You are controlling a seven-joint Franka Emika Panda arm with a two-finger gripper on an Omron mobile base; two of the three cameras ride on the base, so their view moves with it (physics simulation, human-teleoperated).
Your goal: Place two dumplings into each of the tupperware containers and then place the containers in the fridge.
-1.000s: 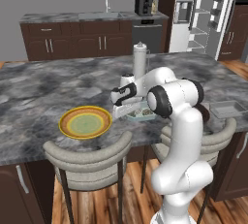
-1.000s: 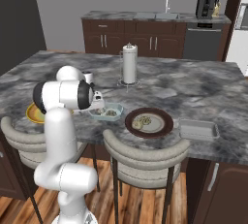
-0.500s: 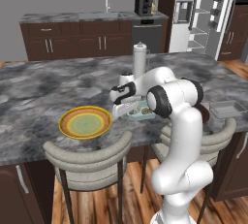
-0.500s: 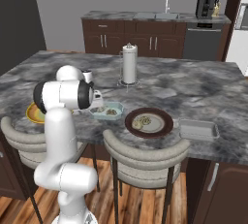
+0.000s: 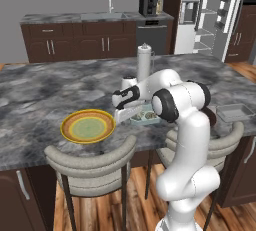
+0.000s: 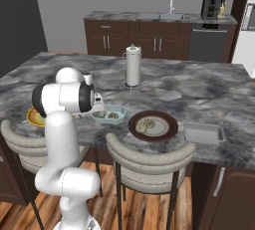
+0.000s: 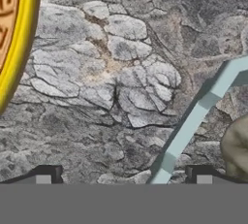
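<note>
The end effector stood fully apart, straddling the near rim of the blue-teal container. A dumpling lay inside, right of its tips. Over the last second it probably finished letting go; the clear container remained unfilled.

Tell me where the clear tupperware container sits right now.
In the right base view, the clear container rests on the marble island near its right front edge, just right of the dark brown plate. The left base view shows it at the far right.
</note>
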